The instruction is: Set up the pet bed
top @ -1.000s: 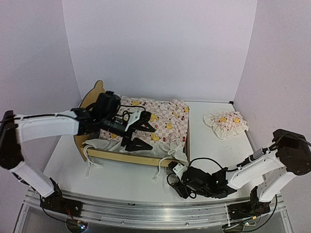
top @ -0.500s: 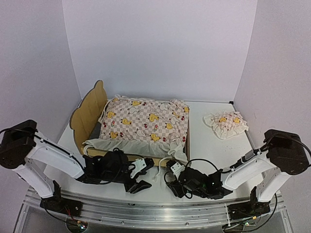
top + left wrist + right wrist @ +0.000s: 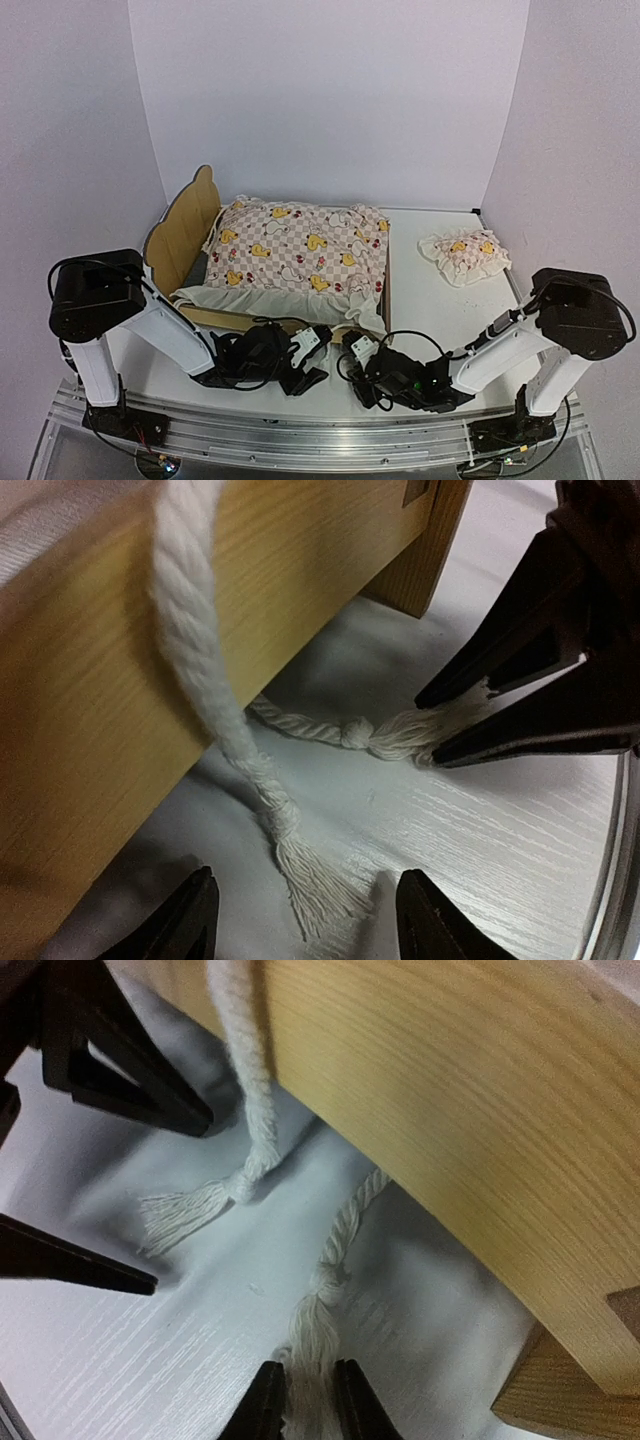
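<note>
The pet bed (image 3: 180,225) stands at left centre, light wood with a bear-ear headboard. The pink duck quilt (image 3: 300,245) is spread over it. One white cord hangs from the quilt over the near rail (image 3: 120,680) to the table; another comes out from under the rail. My left gripper (image 3: 310,880) is open low on the table, with one cord's tassel (image 3: 320,885) lying loose between its fingers. My right gripper (image 3: 308,1370) is shut on the other cord's tassel (image 3: 315,1335), just past its knot. The two grippers face each other in front of the bed's near right corner (image 3: 385,300).
The small matching pillow (image 3: 463,256) lies on the table to the right of the bed. More white cords (image 3: 185,330) hang at the bed's near left corner. The bed's leg post (image 3: 560,1390) stands close to my right gripper.
My left arm came off the quilt and dropped to the table in front of the bed, its jaws narrowing a little. My right gripper shut on the cord tassel.
</note>
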Robot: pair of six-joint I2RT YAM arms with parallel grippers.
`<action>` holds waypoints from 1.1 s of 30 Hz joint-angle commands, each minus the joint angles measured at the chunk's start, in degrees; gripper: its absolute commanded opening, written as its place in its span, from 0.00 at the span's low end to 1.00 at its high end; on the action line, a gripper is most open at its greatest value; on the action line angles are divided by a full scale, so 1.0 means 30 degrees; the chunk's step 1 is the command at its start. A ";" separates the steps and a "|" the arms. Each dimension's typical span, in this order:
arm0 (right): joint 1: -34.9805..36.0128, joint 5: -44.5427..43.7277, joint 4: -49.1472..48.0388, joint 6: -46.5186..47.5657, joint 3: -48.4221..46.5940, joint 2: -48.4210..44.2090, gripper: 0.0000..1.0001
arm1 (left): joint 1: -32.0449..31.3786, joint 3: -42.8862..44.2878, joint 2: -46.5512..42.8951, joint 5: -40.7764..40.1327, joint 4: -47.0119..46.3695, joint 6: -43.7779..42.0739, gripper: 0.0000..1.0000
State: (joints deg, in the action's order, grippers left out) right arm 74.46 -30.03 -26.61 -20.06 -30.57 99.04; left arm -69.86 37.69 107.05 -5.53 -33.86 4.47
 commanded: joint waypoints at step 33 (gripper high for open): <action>0.0100 0.7918 3.0081 -0.2612 -0.8967 -1.2130 0.00 | 0.1394 0.3327 -0.8310 1.7027 0.4704 -0.7666 0.00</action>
State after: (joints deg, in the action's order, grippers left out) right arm 74.44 -10.01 49.44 -26.63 -52.50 62.67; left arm -66.71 43.29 83.20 40.31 -20.57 -16.15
